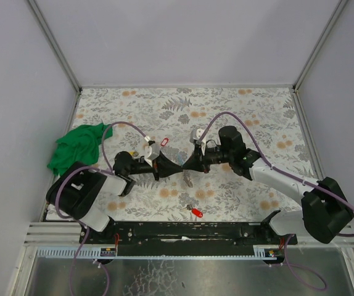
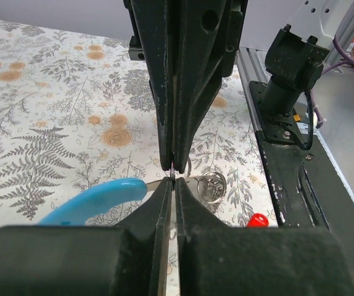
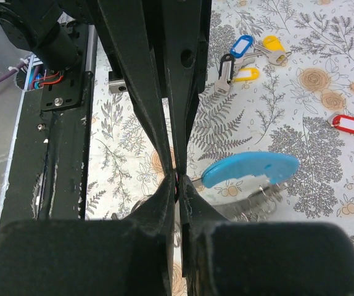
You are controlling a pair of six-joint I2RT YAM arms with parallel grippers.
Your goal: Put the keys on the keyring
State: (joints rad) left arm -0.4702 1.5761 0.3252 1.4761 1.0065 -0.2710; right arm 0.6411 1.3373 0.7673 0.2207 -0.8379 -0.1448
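Left fingers (image 2: 157, 206) and right fingers (image 3: 161, 200) both pinch the keyring (image 2: 97, 200) (tips nearly touching).

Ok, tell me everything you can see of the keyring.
The keyring has a flat light-blue, plastic-looking arc joined to thin grey metal wire. It is held off the table, between the two arms. The left gripper and right gripper are both shut on the wire, tip to tip, beside the arc's end.
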